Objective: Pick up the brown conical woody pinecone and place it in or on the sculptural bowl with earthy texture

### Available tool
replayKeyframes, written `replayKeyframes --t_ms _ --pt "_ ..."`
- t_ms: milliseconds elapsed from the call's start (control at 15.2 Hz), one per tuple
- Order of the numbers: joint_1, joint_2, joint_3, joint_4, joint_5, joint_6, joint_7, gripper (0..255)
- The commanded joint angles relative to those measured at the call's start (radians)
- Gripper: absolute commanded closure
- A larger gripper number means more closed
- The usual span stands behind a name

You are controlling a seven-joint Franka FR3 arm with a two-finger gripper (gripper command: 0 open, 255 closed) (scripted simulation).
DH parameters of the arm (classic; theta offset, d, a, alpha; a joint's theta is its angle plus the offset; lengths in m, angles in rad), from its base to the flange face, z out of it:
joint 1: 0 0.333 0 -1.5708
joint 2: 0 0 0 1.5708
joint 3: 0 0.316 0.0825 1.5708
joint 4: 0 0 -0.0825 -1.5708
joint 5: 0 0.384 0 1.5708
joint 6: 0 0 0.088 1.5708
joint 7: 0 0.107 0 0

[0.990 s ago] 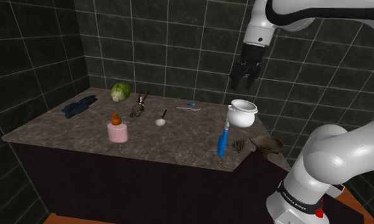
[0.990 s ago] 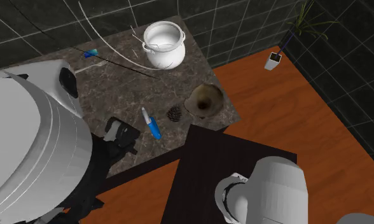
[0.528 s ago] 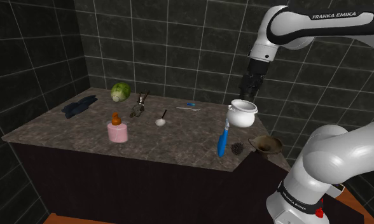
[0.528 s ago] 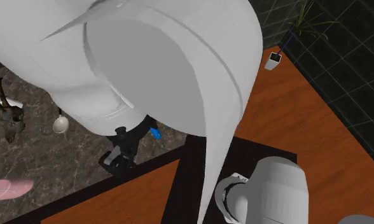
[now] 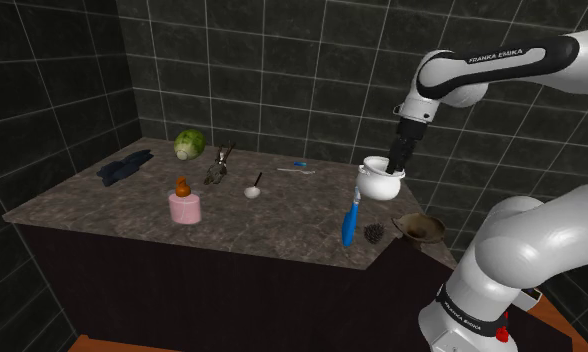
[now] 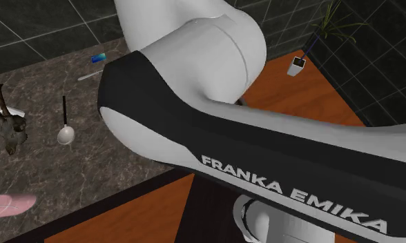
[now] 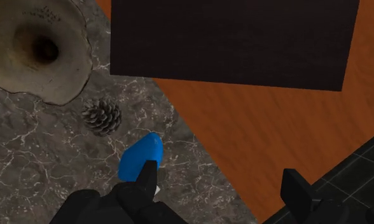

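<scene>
Gripper [image 7: 221, 186] open and empty, its two black fingers [image 7: 147, 177] standing well apart with nothing between them but the counter's [image 7: 46, 165] edge and the orange floor [image 7: 268, 127]. In the wrist view the pinecone [image 7: 102, 116] lies on the counter ahead of the gripper and off to one side, outside the gap, beyond the finger that overlaps the rounded end of a blue tool [image 7: 141, 157]. It sits between that blue end and the bowl [image 7: 39, 51], close to both but apart from the fingers (the bowl's pale, rough flare has a dark hole at its middle). Past the counter's edge stands the dark box of the stand [image 7: 233, 41]. In the shoulder view the gripper [image 5: 393, 166] hangs at the rim of a white pot [image 5: 381, 181] near the tiled back wall, while the pinecone [image 5: 374, 232] rests at the counter's near corner, lower in that view, just beside the blue tool [image 5: 350, 222] and the bowl [image 5: 420, 227]. Farther toward the shoulder view's left stand a pink bottle [image 5: 185, 207], a spoon [image 5: 253, 190] and a green cabbage [image 5: 189, 143].
</scene>
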Motion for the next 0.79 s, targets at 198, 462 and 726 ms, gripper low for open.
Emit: replayKeyframes --t_ms 198,462,726 --pt "0.029 0.154 -0.159 0.017 -0.001 0.101 -0.213 0" --pt "0.079 0.317 -0.294 0.06 0.051 0.174 -0.409 0" --pt "0.146 0.54 -0.424 0.133 0.194 0.224 -0.656 0"
